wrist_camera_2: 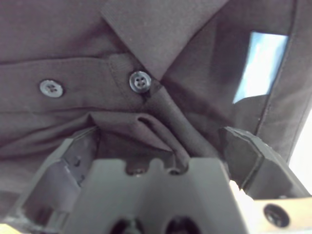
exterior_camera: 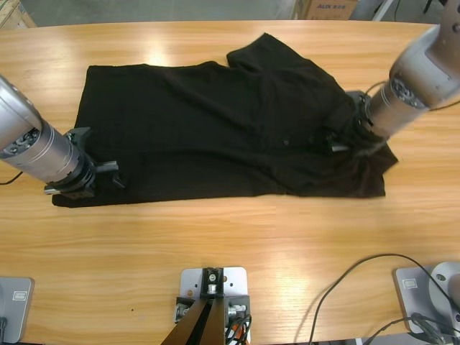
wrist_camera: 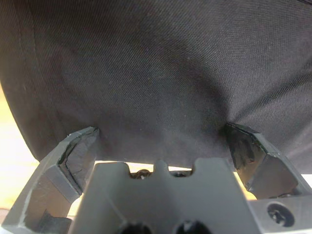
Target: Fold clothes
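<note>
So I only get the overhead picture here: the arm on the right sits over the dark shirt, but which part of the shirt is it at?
Observer: Its wrist camera shows the right gripper at the collar of the shirt, just below two small buttons.
Operator: Any tag by the neck?
Observer: Yes, a blue label shows inside the neck opening.
Operator: And is the other arm's gripper closed on the cloth?
Observer: No. The left gripper has its jaws wide apart, with the shirt's plain edge lying between them.
</note>
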Robot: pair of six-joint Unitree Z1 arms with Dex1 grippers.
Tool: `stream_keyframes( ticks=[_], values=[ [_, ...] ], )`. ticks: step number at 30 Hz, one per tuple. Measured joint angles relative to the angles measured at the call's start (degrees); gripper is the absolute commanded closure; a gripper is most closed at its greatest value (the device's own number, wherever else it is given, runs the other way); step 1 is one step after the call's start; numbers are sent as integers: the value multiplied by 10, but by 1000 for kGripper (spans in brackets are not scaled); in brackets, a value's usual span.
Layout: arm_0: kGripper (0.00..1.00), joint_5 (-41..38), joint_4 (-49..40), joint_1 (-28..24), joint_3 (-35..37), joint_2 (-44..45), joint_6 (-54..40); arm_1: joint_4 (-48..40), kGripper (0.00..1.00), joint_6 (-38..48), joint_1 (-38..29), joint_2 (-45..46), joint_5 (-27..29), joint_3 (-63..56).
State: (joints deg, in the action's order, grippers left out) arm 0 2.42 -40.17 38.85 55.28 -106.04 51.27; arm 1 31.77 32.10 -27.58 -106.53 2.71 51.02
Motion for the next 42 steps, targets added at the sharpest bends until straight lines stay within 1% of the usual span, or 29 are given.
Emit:
stream_keyframes(
  ticks=[3,5,14,20,27,31,34,36,39,42],
  values=[
    [0,-4,0,5,-7,5,4,7,9,57,-44,19,-4,-27],
    [0,-6,-1,10,-15,10,5,8,9,81,-62,28,-4,-39],
    [0,-20,-26,24,-87,65,5,21,9,149,-112,50,-4,-65],
    [0,-34,-35,42,-100,86,5,38,9,195,-165,59,-4,-76],
    [0,-48,-38,75,-102,90,5,45,9,205,-176,72,-1,-81],
    [0,-21,-42,81,-88,136,-6,45,9,206,-177,74,0,-82],
    [0,10,-33,82,-43,177,-119,45,9,206,-177,74,0,-82],
    [0,19,-8,82,-35,178,-212,44,9,206,-177,74,0,-82],
    [18,22,69,76,-57,149,-387,40,9,206,-177,74,0,-83],
    [18,13,94,59,-57,105,-560,35,9,206,-177,74,0,-85]
  ],
)
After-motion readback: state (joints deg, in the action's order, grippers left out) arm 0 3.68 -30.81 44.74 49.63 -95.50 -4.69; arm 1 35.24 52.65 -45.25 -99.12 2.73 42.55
